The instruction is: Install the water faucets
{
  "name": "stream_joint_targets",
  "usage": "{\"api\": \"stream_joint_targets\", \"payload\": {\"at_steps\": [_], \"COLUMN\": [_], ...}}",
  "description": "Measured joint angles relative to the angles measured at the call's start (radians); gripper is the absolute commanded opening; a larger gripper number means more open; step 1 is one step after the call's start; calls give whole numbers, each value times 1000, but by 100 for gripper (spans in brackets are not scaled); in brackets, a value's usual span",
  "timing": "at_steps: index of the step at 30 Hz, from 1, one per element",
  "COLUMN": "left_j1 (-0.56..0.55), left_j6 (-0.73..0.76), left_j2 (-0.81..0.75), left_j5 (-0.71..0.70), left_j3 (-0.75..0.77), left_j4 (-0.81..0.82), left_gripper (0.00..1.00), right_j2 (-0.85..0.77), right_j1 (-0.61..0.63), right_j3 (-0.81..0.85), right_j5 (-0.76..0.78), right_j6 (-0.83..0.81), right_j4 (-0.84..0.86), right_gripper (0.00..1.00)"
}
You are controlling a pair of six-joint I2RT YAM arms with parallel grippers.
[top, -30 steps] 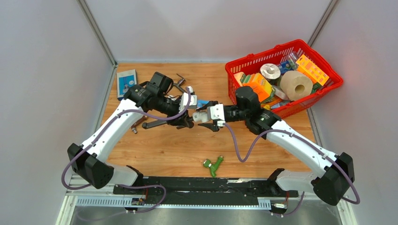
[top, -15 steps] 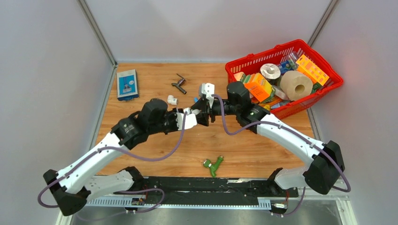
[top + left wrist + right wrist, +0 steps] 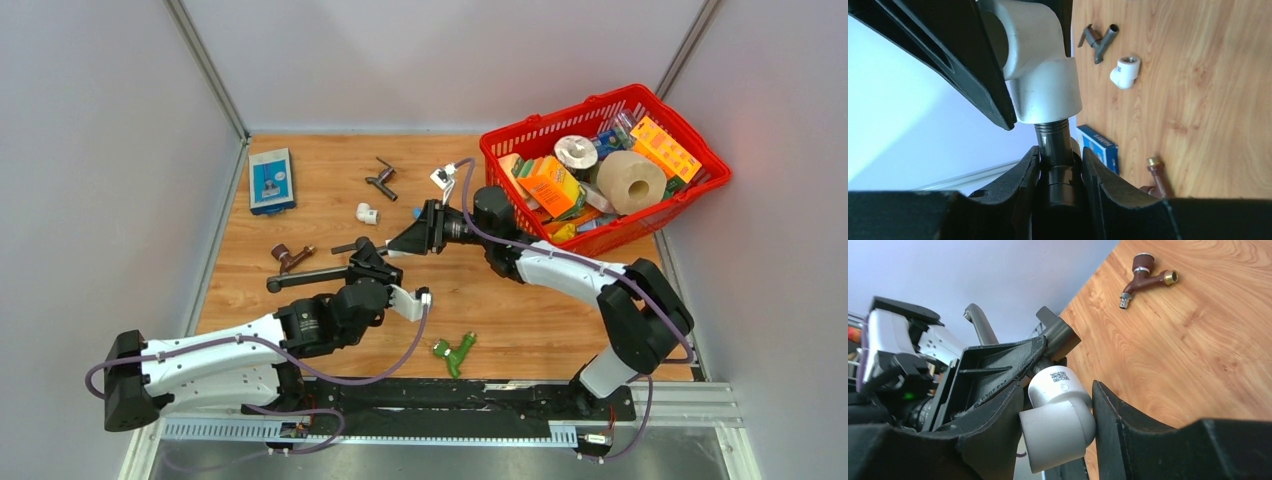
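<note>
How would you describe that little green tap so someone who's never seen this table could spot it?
Start at the wooden table and follow its near edge, by the black rail at the front. Roughly midway along that rail lies the green tap, alone. Unlike the brown tap and the small dark tap farther back, it is bright green.

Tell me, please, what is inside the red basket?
The red basket holds a brown paper roll, an orange box, an orange carton, a white round spool and small packets. Whatever lies beneath them is covered.
</note>
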Motion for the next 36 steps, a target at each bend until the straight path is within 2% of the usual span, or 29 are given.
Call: {"api": "stream_joint_targets", "payload": {"at_steps": [4,6,8,10,14,21,27,31,36], "left_j1": [-10,-13,-13,2,93,360,581,639,648], "left_j6": [53,56,46,15,-109,-314,-430,-449,-432], "left_j2": [-6,-15,-29,-46,-100,-117,9,151,305], "left_j5": [-40,-37,-23,26,205,537,982,1218,1397], "left_j3": [-6,-6,-3,15,84,266,408,507,618], "left_j4": [58,80,89,60,-44,-248,-413,-528,-651], "left_gripper": [0,0,0,0,0,0,0,0,0], "right_j2": [2,-10,-32,-58,-163,-397,-496,-502,-510], "right_j1": [-8,-14,-22,-24,-48,-69,-67,-65,-43], "right_j3": [-5,-5,-5,-3,22,8,-83,-113,-120], "right_j5": [11,13,16,17,44,62,-30,-97,-145], "right_j6": [72,76,49,-9,-228,-674,-1015,-1194,-1355], "right_j4": [68,87,80,60,-47,-110,-152,-222,-290], "right_gripper": [30,47,60,69,80,84,84,84,83]}}
